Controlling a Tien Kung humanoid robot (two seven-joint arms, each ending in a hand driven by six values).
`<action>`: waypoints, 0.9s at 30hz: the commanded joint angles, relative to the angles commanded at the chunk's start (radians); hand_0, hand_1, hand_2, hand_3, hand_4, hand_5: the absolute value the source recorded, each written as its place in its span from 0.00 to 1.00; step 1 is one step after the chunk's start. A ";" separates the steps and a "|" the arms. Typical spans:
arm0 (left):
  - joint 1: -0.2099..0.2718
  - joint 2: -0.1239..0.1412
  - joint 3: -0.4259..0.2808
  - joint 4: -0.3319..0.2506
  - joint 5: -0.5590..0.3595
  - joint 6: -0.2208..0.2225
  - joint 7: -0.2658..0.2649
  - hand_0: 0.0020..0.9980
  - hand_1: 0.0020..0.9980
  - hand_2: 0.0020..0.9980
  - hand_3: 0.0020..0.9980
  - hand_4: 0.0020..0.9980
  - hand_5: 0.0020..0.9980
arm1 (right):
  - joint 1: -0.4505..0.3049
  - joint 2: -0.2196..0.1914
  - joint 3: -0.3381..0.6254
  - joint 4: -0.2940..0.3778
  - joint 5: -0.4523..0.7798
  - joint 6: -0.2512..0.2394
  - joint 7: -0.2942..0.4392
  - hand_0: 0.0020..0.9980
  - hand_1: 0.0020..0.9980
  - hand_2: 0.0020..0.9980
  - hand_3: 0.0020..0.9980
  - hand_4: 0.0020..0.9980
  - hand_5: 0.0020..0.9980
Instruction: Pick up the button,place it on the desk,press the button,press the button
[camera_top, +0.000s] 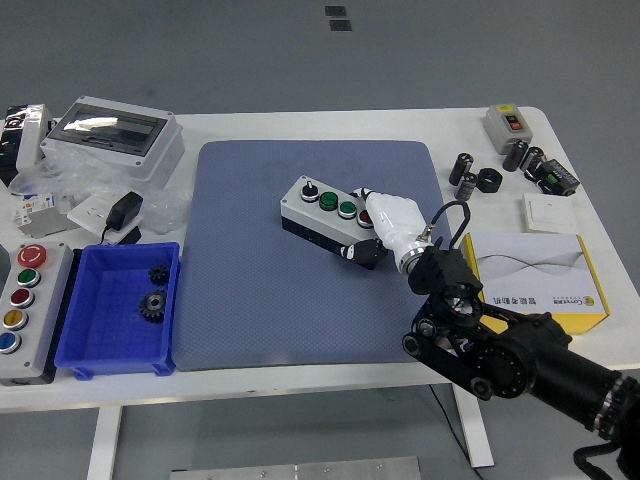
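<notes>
A grey button box (322, 210) with a black knob, two green buttons and a red button lies on the blue-grey mat (260, 290) at the table's middle. My right hand (385, 225), in a white glove on a black arm, rests on the box's right end, fingers on either side of the red button there, at the box's two long sides. The box sits flat on the mat. The left arm is not in view.
A blue bin (90, 335) with two black gears stands at the left, beside a grey panel of coloured buttons (22, 305). A clear-lidded enclosure (115, 135) is at back left. A yellow-white box (535, 280), black cylinders (468, 172) and a small switch box (508, 124) lie at the right.
</notes>
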 joint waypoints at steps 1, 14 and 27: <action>0.000 0.000 0.000 0.000 0.000 0.000 0.000 0.61 0.60 0.54 0.60 0.63 0.19 | 0.000 0.000 0.000 0.001 0.001 0.000 0.002 0.17 0.37 0.42 0.53 0.42 0.00; 0.003 -0.006 0.007 0.000 -0.016 0.002 -0.003 0.61 0.60 0.54 0.60 0.63 0.19 | -0.059 -0.155 0.131 0.227 0.231 0.143 0.241 0.12 0.33 0.38 0.44 0.30 0.00; 0.000 -0.009 -0.001 0.000 -0.005 0.003 -0.005 0.61 0.60 0.54 0.60 0.63 0.19 | -0.065 -0.344 0.006 0.420 0.219 0.230 0.434 0.13 0.33 0.40 0.44 0.32 0.00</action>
